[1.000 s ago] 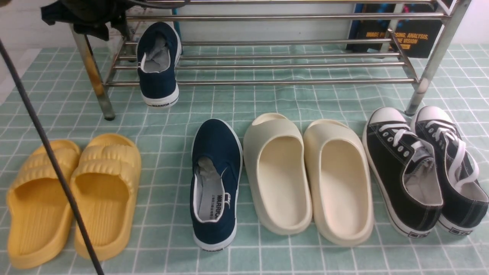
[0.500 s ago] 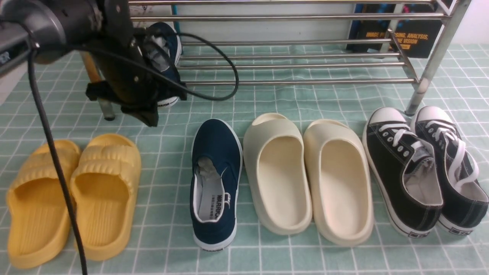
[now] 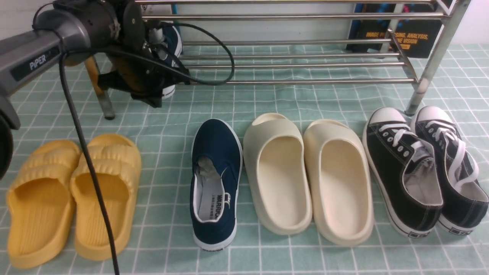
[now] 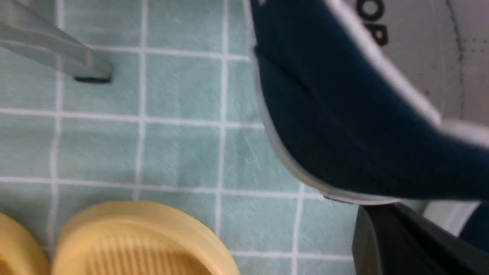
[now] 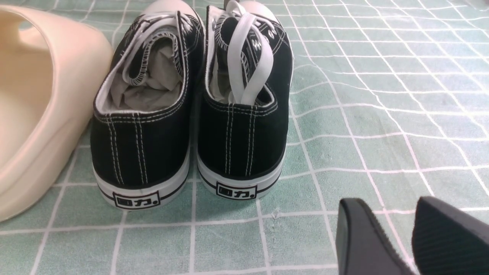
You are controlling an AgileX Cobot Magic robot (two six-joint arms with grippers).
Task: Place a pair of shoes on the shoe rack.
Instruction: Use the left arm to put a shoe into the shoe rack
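One navy slip-on shoe (image 3: 172,38) lies on the left end of the silver shoe rack (image 3: 290,81), mostly hidden behind my left arm. Its heel (image 4: 344,126) fills the upper right of the left wrist view. My left gripper (image 3: 151,100) hangs low in front of that heel, shut. Only one black finger (image 4: 401,236) shows there, just under the white sole; I cannot see whether it touches. The other navy shoe (image 3: 216,183) lies on the mat, toe toward the rack. My right gripper (image 5: 391,204) is open and empty, just in front of the black sneakers.
Yellow slides (image 3: 72,194) lie at the front left, cream slides (image 3: 305,175) in the middle, and black lace-up sneakers (image 3: 424,172) at the right. The rack's rust-stained leg (image 3: 95,80) stands behind my left arm. A dark book (image 3: 401,34) leans behind the rack.
My left arm came down from the top left and now hangs in front of the shoe on the rack, its jaws closed. The other shoes have not moved.
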